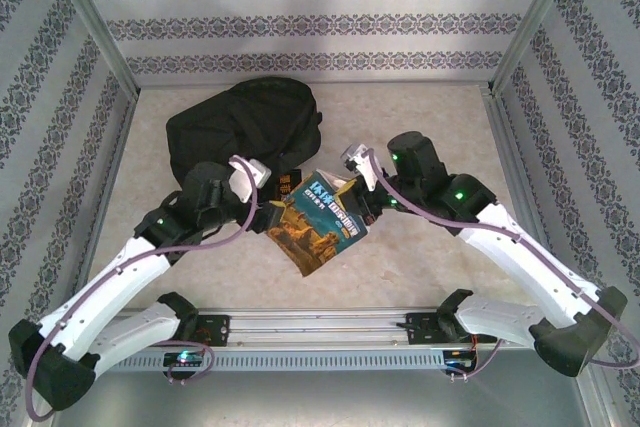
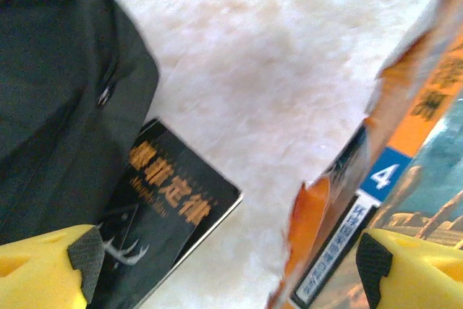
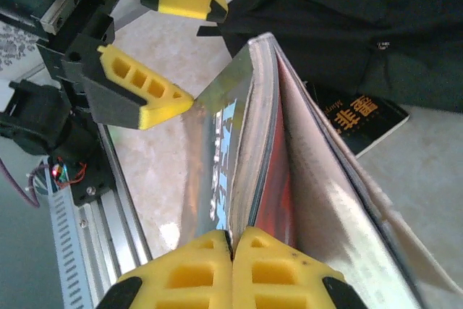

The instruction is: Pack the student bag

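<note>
Currently pinched in the right gripper (image 3: 233, 240), fingers pressed tight together on the cover edge: a colourful book (image 1: 320, 222), held up above the table (image 1: 420, 127) between the two arms. Just beside the book, the left gripper (image 2: 230, 258), fingers spread wide. Further back, left of centre, the student bag (image 1: 243, 127), lying flat on the table, with a black book (image 2: 170, 200) right at its near edge.

The student bag (image 2: 58, 92) hides one end of the black book (image 2: 173, 200) and the illustrated book (image 2: 405, 179) runs off-frame.
</note>
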